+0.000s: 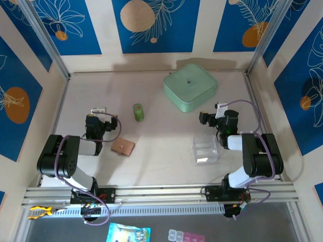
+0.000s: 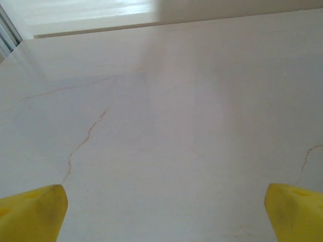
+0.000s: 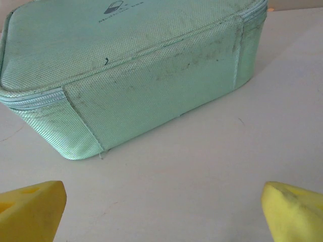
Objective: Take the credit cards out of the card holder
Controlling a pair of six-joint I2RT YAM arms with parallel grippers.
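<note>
**Card holder sits back and to the right of the open left end effector**

Two yellow fingertips (image 2: 35, 209) sit at the bottom corners of the left wrist view, spread wide apart. Only bare table (image 2: 166, 116) lies between them, so the left end effector (image 2: 161, 214) is fully open and holds nothing. From above, the left end effector (image 1: 98, 111) points away from the arm bases. The tan card holder (image 1: 123, 146) lies flat and folded shut on the table, behind its fingers and off to their right, near the left arm's forearm. The credit cards are presumably tucked inside. The holder looks nearly square and sits turned at an angle, so its long axis is hard to call.

The right end effector (image 1: 211, 113) is also wide open and empty. It faces the pale green zip case (image 3: 151, 65) just ahead of it, with a clear plastic box (image 1: 205, 149) behind it. The holder is well to its left. The left arm is clearly the nearer one, though it would likely need to pull back and swing right to reach the holder.
</note>
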